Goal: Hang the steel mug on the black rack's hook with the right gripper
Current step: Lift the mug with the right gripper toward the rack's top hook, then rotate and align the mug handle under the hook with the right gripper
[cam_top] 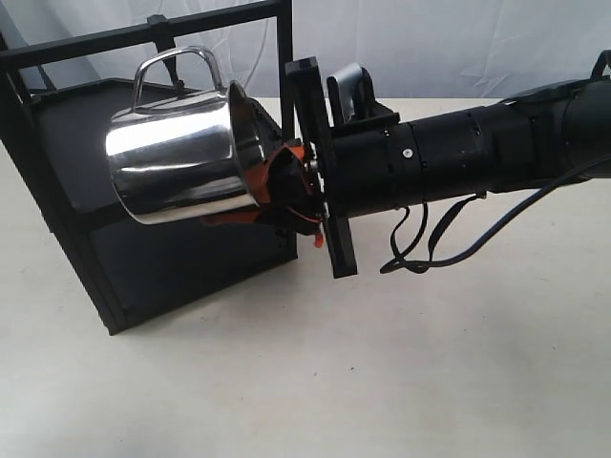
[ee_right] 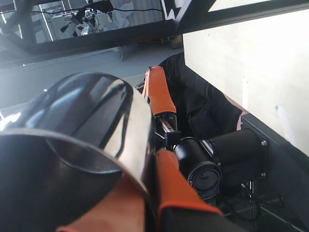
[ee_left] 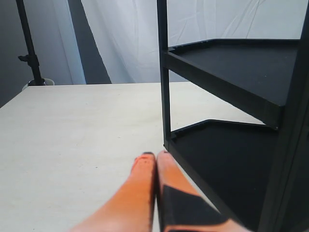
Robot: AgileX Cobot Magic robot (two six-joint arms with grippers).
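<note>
Black rack (cam_top: pixel 67 143) at left on the pale tabletop (cam_top: pixel 382 382), steel mug (cam_top: pixel 181 157) tipped sideways before its upper shelf, handle up near the top crossbar, right hand (cam_top: pixel 282 191) clamping the mug's rim, left hand (ee_left: pixel 155 159) closed and empty beside the rack's post

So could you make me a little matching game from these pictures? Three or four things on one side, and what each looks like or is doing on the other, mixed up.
Things:
1. steel mug
2. black rack
3. right gripper
4. left gripper

States:
A. fingers pressed together, holding nothing, well above the table beside a rack post
B. stands on the pale table, its shelves bare
C. clamped on the mug's rim
D. tipped on its side in the air, handle up, near the top crossbar

Pairs: 1-D, 2-B, 3-C, 4-A
</note>
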